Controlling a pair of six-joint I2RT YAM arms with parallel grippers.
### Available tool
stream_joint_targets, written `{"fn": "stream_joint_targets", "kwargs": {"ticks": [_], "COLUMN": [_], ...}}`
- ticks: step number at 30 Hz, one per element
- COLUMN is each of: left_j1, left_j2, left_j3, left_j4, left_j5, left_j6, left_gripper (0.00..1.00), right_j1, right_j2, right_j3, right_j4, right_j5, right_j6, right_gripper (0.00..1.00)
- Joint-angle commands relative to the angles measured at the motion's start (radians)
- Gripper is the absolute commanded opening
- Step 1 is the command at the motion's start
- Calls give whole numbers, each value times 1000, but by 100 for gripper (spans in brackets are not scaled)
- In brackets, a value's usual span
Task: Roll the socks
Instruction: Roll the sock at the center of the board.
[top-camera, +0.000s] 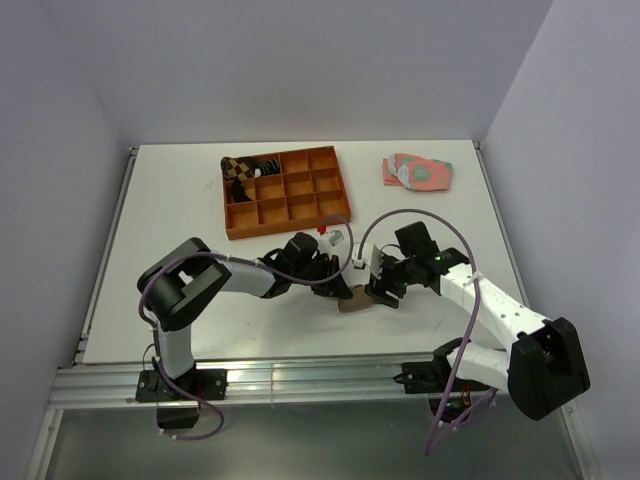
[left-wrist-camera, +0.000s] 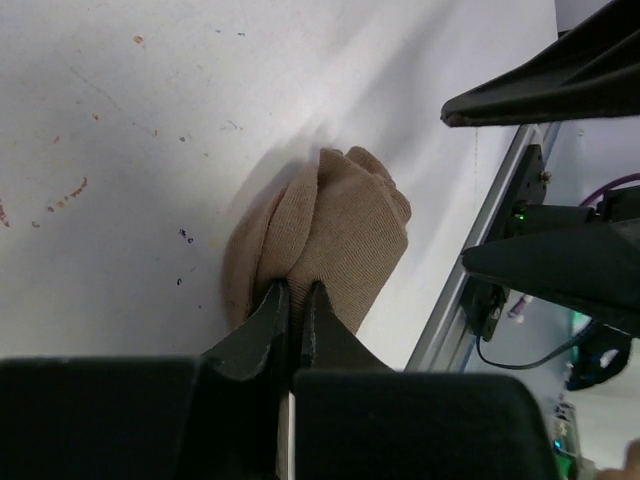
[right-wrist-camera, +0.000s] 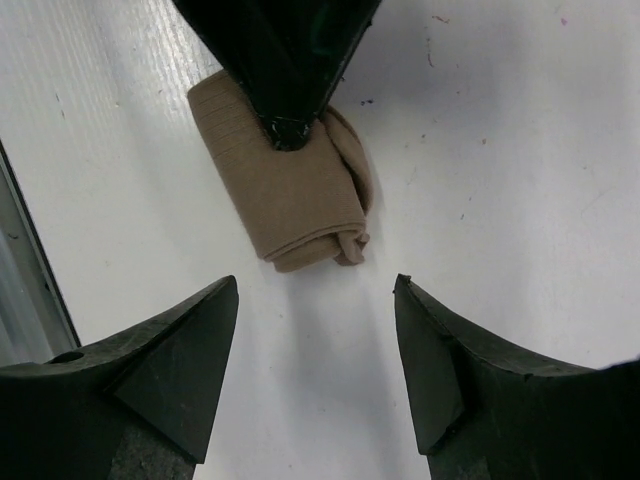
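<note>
**Tan knit roll pinched by one gripper, the other gaping above it**

From the top camera we see the tan sock (top-camera: 357, 303) as a small bundle on the white table (top-camera: 180, 210), near the front edge and between the two arms. The left gripper (top-camera: 348, 293) and the right gripper (top-camera: 380, 293) meet over it. From here we cannot tell which way the bundle's long axis runs. Farther back sits an orange tray (top-camera: 300, 205) of square compartments. Its far-left cells hold a brown checkered roll (top-camera: 236, 167) and, just beside it, the black sock (top-camera: 265, 165) with thin pale stripes. Flat pink-and-green socks (top-camera: 417, 172) lie well apart, toward the far right corner.

In the left wrist view we see fine ribbed knit, soft and matte, folded into a rounded lump on the scuffed, speckled tabletop. The left gripper's dark, wedge-shaped fingers are almost together, with only a slim gap between them. They are nipping a fold at the near end of the lump, which bulges away from them.

In the right wrist view the sock is a stubby, slightly flattened roll, a little longer than wide. Its long side slants from upper left to lower right, and layered fold edges curl along its right side. The left gripper clamps its upper edge. The right gripper's two blunt black fingers stand wide apart, holding nothing, with the roll just beyond their tips.
</note>
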Motion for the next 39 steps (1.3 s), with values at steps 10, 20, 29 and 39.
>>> {"fn": "stream_joint_targets", "kwargs": {"ticks": [10,20,29,39], "left_j1": [39,61,65,76], "left_j2": [122,147,164,185], "left_j3": [43,34,75,102], "left_j4": [-220,-194,-259,-285], "left_j5": [82,115,127,148], "left_j6": [11,5,32,40], "left_gripper": [0,0,0,0], "right_j1": [59,32,105,240], "right_j2": [-22,-65,-99,-76], "right_j3": [-57,-48,-123,-209], "right_j4": [149,155,154,310], "right_j5": [17,0,66,209], "right_j6": [-38,7,-71,-64], "right_gripper": [71,70,71,72]}}
